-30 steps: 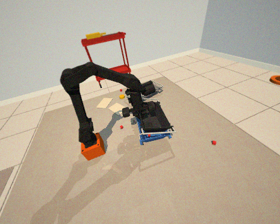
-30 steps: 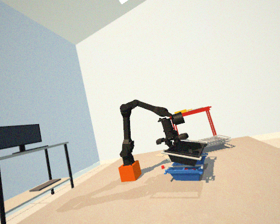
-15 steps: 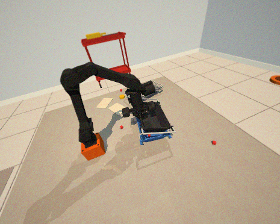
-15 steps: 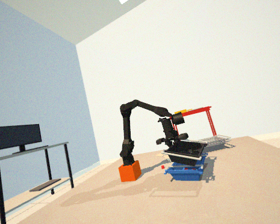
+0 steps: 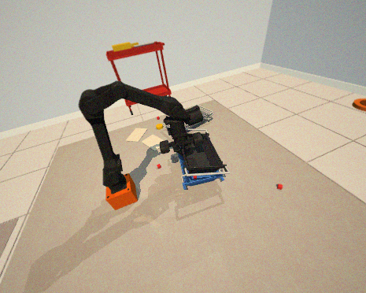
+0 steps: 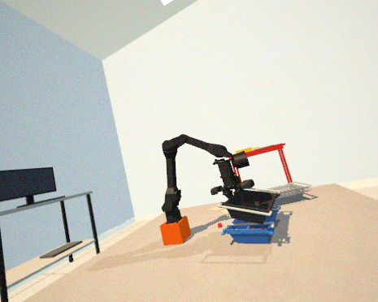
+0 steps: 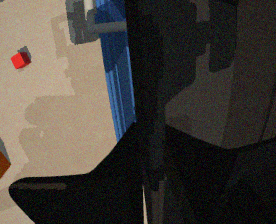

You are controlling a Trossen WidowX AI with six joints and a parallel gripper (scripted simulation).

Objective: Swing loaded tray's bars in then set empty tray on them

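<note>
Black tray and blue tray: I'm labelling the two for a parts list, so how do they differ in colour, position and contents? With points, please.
The black tray (image 5: 203,159) (image 6: 247,208) is black; the blue tray (image 5: 203,182) (image 6: 251,236) is blue. The black tray is held up by the gripper (image 6: 236,195), while the blue tray is below it. Red blocks show in the blue tray; none shows in the black tray. Both are open-topped.
</note>
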